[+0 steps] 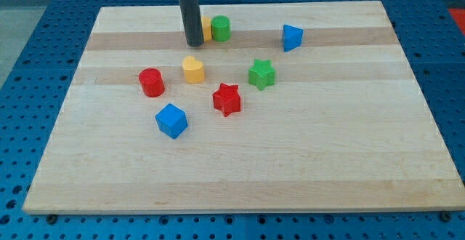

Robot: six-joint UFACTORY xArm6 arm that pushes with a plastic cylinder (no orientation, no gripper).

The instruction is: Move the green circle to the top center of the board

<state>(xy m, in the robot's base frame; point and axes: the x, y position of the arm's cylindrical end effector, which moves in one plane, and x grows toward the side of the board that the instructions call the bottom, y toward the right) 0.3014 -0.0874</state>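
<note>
The green circle stands near the view's top, a little left of the board's centre line. A yellow block touches its left side and is partly hidden by my rod. My tip rests on the board just left of the yellow block, so the yellow block lies between the tip and the green circle.
A blue block sits at the upper right. A yellow heart, a green star, a red star, a red circle and a blue cube lie around the board's middle.
</note>
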